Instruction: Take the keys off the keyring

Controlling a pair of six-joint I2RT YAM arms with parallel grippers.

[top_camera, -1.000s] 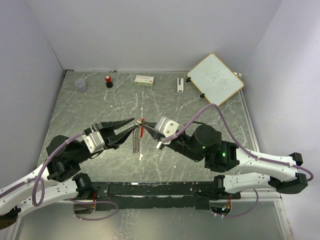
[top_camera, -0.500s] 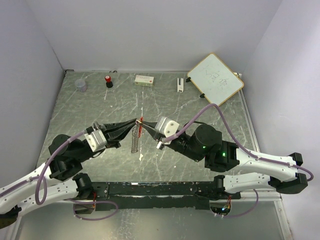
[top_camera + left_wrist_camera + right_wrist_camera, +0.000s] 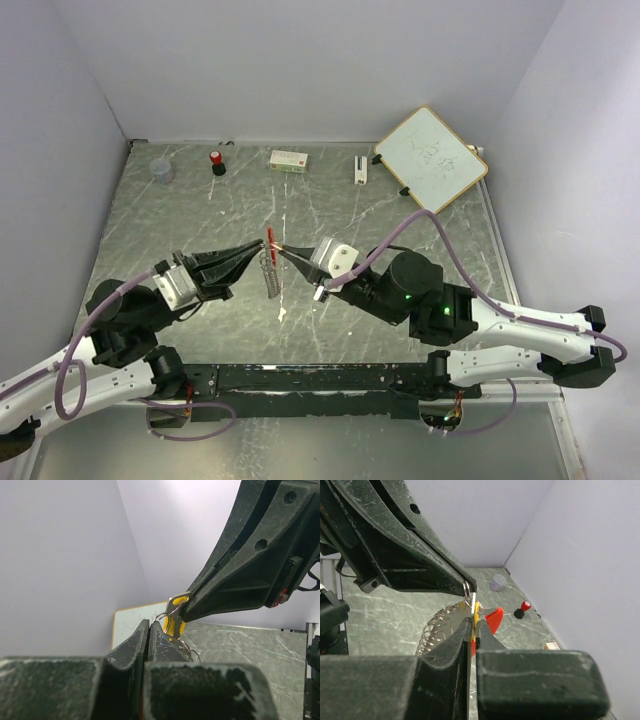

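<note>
Grey-green marbled table (image 3: 420, 215), pale walls (image 3: 300, 60); left hand (image 3: 262, 247) pinches the keyring (image 3: 268, 275), right hand (image 3: 283, 249) pinches the keys (image 3: 270, 238).

keys | tiny yellow-headed, silver-bladed key (image 3: 172, 624): on edge, pinched in the closed tips of the right gripper (image 3: 284, 250) | narrow bright-red key (image 3: 268, 240): tilted, just beside the yellow one | keyring | thin silvery wire-loop cluster (image 3: 437, 630): dangling coil-like beneath the keys, top loop nipped by the left gripper (image 3: 262, 246) | whole bunch held in the air
</note>
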